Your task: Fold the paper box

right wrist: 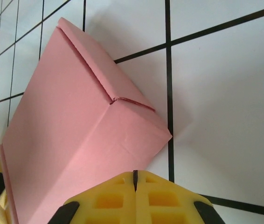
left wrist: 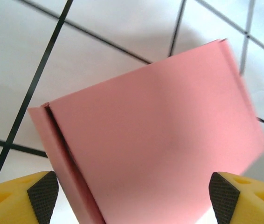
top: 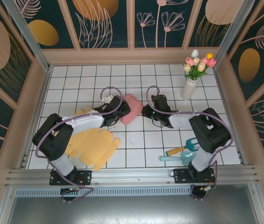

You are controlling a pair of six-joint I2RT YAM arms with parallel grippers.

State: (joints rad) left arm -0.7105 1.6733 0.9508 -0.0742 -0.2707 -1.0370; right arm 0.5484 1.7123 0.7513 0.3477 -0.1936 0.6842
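Lying near the middle of the white tiled table [top: 76,79], the pink paper box [top: 131,109] is already folded into a closed shape, with a flap seam running along one narrow side in the right wrist view. The left gripper [left wrist: 132,193] comes at it from the left with its jaws spread wide. The box's broad face fills the space ahead of and between the two yellow, black-padded fingertips [left wrist: 41,193], and the pads are still far apart, so nothing is clamped. The right gripper [right wrist: 135,186] is on the opposite side of the box with its fingers pressed together and nothing between them. Its tip is right at the box's lower edge, though I cannot tell whether it touches. Farther out, a flat yellow cardboard blank [top: 92,147] lies under the left arm. Toy garden tools [top: 182,153] lie by the right arm's base, and a vase of tulips [top: 191,79] stands at the far right.
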